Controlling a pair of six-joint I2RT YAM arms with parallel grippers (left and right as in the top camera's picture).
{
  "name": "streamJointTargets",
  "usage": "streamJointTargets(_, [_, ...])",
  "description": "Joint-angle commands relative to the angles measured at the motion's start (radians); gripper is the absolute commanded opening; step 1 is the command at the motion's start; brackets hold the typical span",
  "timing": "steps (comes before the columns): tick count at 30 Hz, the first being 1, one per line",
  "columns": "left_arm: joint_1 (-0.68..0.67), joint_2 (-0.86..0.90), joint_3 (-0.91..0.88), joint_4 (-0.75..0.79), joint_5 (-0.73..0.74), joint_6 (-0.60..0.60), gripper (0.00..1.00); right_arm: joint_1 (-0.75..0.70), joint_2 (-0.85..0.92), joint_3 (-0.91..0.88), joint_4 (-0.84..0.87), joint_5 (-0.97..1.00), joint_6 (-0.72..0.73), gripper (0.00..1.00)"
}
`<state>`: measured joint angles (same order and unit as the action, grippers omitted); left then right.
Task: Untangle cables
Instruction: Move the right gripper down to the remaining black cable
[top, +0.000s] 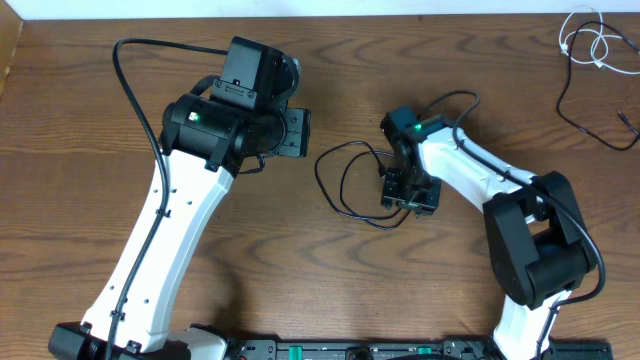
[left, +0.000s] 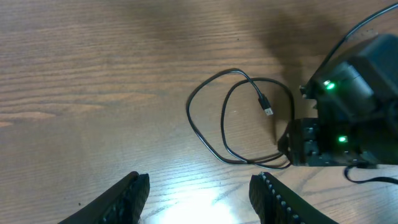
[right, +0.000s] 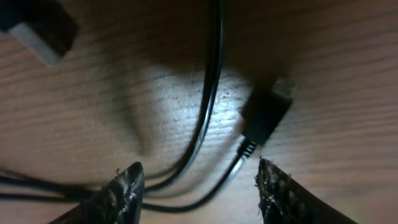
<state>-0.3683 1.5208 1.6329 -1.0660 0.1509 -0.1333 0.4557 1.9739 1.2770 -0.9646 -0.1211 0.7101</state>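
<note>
Right claw (right: 200, 186): half open, empty, astride black cable (right: 212, 81) just beside its plug (right: 264, 115). Hazard: closing beside the plug may pinch both strands, dragging the loop tighter.

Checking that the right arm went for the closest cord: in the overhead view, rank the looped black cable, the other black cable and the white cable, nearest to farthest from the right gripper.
1. The looped black cable, mid-table, runs in right at the right gripper.
2. The second black cable, by the table's right edge.
3. The white cable, top right corner, farthest.
</note>
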Motion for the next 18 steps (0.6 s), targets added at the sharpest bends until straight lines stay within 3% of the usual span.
streamJointTargets(1, [0.005, -0.002, 0.007, 0.001, -0.014, 0.009, 0.57, 0.018, -0.01, -0.047, 0.045, 0.002, 0.081, 0.5])
streamJointTargets(5, [0.005, -0.002, 0.007, 0.0, -0.014, 0.009, 0.57, 0.016, -0.01, -0.08, 0.088, -0.009, 0.086, 0.45])
streamJointTargets(7, [0.005, -0.002, 0.007, 0.0, -0.014, 0.009, 0.57, 0.011, -0.01, -0.08, 0.091, -0.012, 0.086, 0.37])
streamJointTargets(11, [0.005, -0.002, 0.007, 0.0, -0.014, 0.009, 0.57, -0.015, -0.01, -0.08, 0.095, -0.002, 0.032, 0.01])
streamJointTargets(18, [0.005, -0.002, 0.007, -0.002, -0.013, 0.005, 0.57, -0.107, -0.01, -0.079, 0.108, 0.214, -0.096, 0.01])
